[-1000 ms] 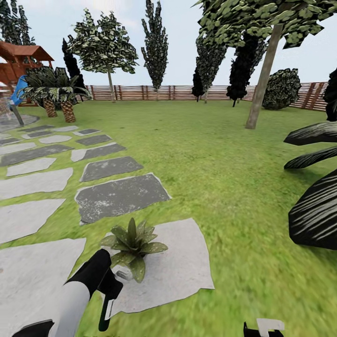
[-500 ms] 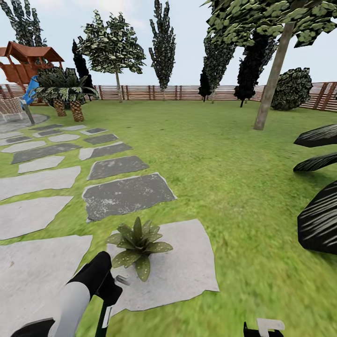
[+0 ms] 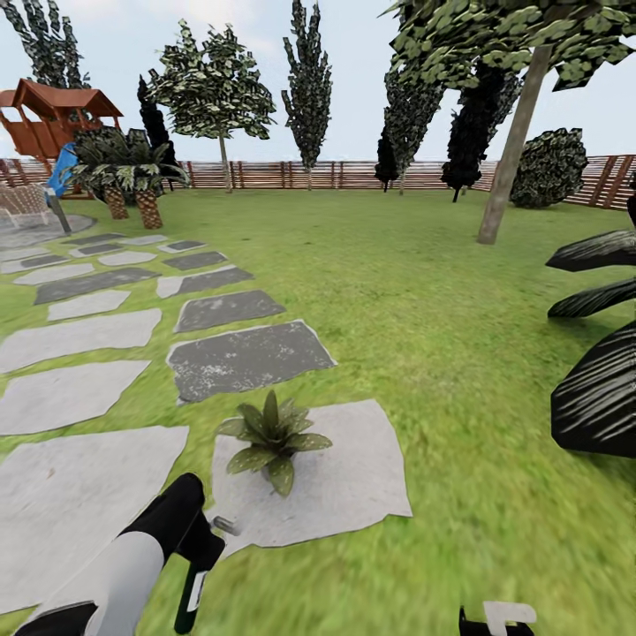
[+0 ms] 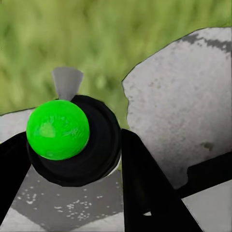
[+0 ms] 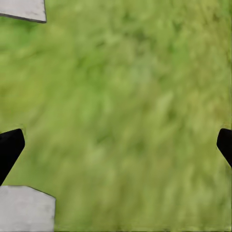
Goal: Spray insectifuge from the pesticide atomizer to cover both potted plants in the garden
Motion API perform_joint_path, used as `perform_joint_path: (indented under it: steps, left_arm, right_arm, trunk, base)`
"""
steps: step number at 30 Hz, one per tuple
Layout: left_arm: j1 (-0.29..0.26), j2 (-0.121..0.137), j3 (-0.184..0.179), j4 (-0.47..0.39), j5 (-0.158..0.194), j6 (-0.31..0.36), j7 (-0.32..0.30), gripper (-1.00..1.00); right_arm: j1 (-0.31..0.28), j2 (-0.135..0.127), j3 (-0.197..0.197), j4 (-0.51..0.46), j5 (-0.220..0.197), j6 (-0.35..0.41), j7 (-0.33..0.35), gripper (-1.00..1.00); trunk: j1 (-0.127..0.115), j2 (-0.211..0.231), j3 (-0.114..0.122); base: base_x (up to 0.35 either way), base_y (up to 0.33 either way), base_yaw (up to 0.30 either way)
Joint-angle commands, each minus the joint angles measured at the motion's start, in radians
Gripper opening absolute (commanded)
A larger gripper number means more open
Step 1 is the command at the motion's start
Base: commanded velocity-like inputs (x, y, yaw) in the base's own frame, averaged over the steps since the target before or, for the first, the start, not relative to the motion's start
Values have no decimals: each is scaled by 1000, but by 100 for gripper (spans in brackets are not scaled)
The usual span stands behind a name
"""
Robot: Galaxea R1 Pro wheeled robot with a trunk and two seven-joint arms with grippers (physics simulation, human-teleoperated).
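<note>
Drifted farther up the head view since before: potted plant (image 3: 274, 435), sitting on a near stepping stone (image 3: 353, 495). Left gripper (image 4: 72, 150) clamped on the green-capped atomizer (image 4: 58, 129); right gripper (image 5: 116, 145) spread over lawn (image 5: 125, 96).

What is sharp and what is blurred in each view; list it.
Head view: the potted plant and the stepping stones look crisp, the lawn near the camera smears, no cast shadows. Left wrist view: the atomizer in the left gripper is sharp, grass behind it soft. Right wrist view: blurred grass between the right gripper tips.
</note>
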Motion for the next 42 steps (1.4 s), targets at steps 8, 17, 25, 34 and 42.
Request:
perform_joint_path:
  steps: [8,17,25,34,42]
  left_arm:
    - [1,85,21,6,48,-325,-13,-100]
    - [3,125,18,21,155,-749,-31,-100]
    - [4,120,-2,63,86,-957,-159,-100]
    - [4,110,-118,71,35,-996,-215,-100]
    - [4,102,-145,73,35,-1006,-215,-100]
  right_arm:
    - [-1,2,-4,-3,15,-4,3,100]
    - [-2,-4,67,-217,64,-1,240,100]
    - [-3,-2,77,-377,384,3,462,100]
    - [-5,6,77,-469,419,3,758,100]
    - [-5,40,79,-474,421,2,790,-100]
  trunk:
    - [-1,0,-1]
    - [-1,0,-1]
    - [-1,0,-1]
    - [-1,0,-1]
    - [-1,0,-1]
  base:
    - [-334,138,0]
    - [-158,80,0]
    - [-2,1,0]
    - [0,0,0]
    - [0,0,0]
